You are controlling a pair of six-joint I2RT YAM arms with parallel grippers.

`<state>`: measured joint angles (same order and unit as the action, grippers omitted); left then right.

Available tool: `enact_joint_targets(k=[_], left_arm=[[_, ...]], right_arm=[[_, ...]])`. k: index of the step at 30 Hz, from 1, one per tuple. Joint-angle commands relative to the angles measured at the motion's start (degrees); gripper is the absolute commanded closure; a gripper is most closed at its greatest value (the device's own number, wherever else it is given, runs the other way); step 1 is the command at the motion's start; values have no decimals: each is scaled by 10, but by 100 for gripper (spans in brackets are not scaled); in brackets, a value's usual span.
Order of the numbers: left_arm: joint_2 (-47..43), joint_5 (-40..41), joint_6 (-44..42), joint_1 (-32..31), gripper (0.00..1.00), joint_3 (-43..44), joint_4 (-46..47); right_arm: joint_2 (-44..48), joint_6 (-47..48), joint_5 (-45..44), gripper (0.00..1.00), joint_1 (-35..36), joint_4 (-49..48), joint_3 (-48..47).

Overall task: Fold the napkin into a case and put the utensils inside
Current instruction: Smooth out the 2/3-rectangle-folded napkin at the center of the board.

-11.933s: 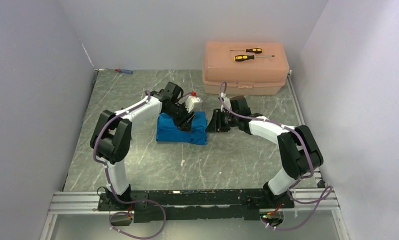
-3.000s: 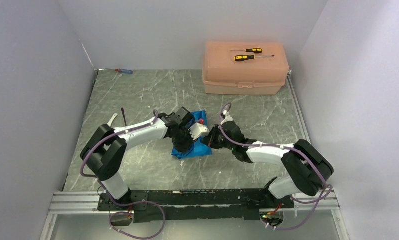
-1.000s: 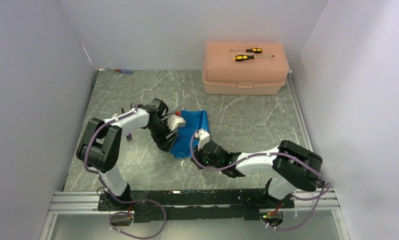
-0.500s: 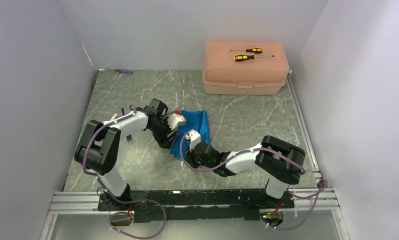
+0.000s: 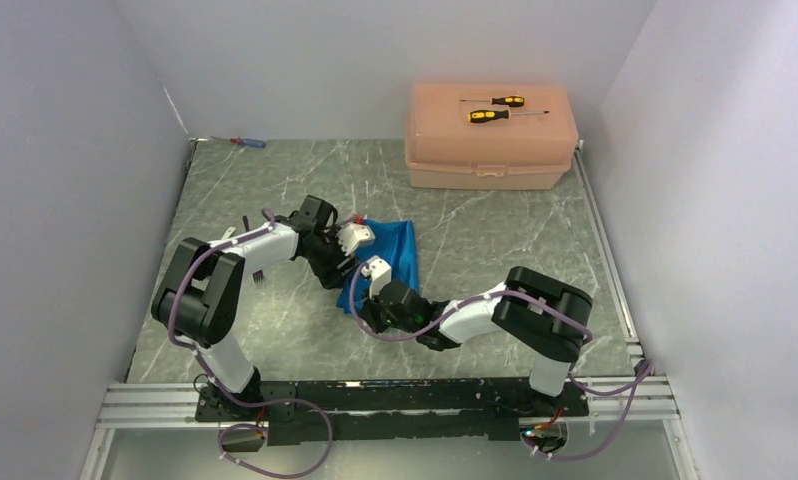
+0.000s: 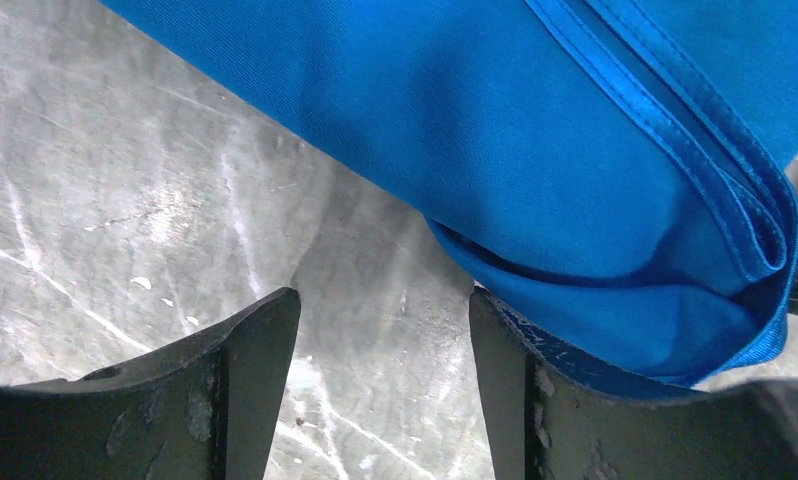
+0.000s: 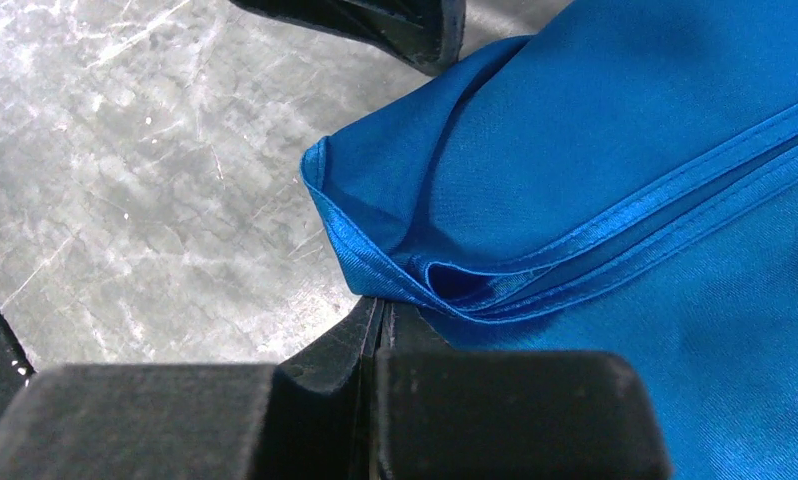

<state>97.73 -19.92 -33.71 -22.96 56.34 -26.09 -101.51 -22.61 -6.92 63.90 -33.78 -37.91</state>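
- Spreading under everything, the grey marbled table (image 5: 275, 180) carries both arms at its near edge.
- The peach plastic box (image 5: 490, 155) stands shut at the far right corner, well apart from the cloth.
- The left arm (image 5: 260, 240) reaches in from the left. The right arm (image 5: 475, 315) bends low across the table from the right. Their wrists meet at the cloth.
- The napkin (image 5: 397, 248), bright blue and plain, lies folded in several layers near the table's middle. Its satin hems are stacked along one edge, and its near corner points toward the arms.
- The left gripper (image 6: 385, 300) stands wide at that near edge with bare table between its tips. One finger stands in front of the cloth's edge, and nothing is pinched.
- The right gripper (image 7: 380, 310) is pressed fully closed. Its tips touch the napkin's folded corner, and whether any cloth is caught cannot be told.
- Two yellow-and-black screwdrivers (image 5: 495, 116) lie on the box lid.
- A small blue-and-red screwdriver (image 5: 247, 142) lies at the far left edge.
- The dark purple fork (image 5: 259, 274) shows just beside the left forearm, outside the cloth.
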Motion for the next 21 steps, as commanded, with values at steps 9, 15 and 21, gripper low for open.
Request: enact_joint_targets(k=[9,15,21], left_arm=[[43,33,1,-3,30,-45,-25],[39,39,0,-3,31,-52,-25],[38,53,4,-3,30,-48,-31]], right_arm=[[-36,11,16,100,2,-63,-35],[-54,15,31,100,1,-76,-65],[-31,16,35,100,-2,-55,-66]])
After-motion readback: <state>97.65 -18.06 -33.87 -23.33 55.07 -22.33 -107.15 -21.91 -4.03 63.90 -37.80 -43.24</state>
